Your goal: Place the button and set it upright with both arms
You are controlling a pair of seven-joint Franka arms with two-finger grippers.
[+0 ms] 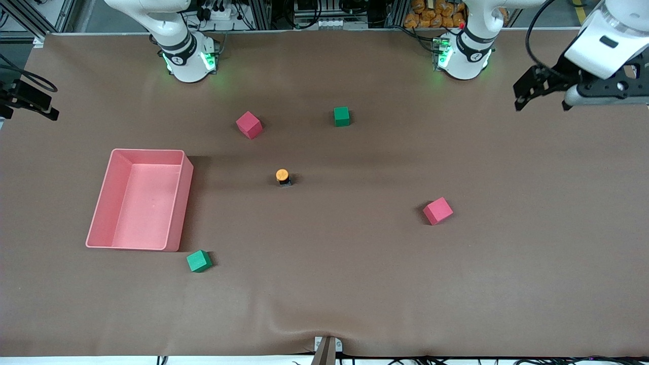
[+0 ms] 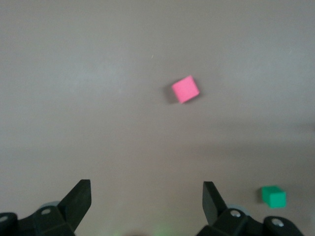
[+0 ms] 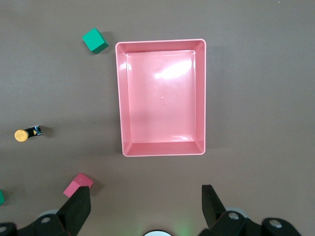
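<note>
The button [image 1: 283, 177], with a black body and an orange cap on top, stands on the brown table mid-way between the arms' ends. It also shows small in the right wrist view [image 3: 27, 133]. My left gripper [image 1: 540, 100] hangs open and empty, high over the left arm's end of the table; in the left wrist view [image 2: 146, 197] only bare table lies between its fingers. My right gripper [image 1: 31, 103] is at the right arm's end by the picture's edge, high up. It is open and empty in the right wrist view [image 3: 145, 204].
A pink bin [image 1: 104, 195] lies empty toward the right arm's end and also shows in the right wrist view [image 3: 119, 98]. Two red cubes [image 1: 249, 124] [image 1: 438, 211] and two green cubes [image 1: 341, 116] [image 1: 199, 261] lie scattered around the button.
</note>
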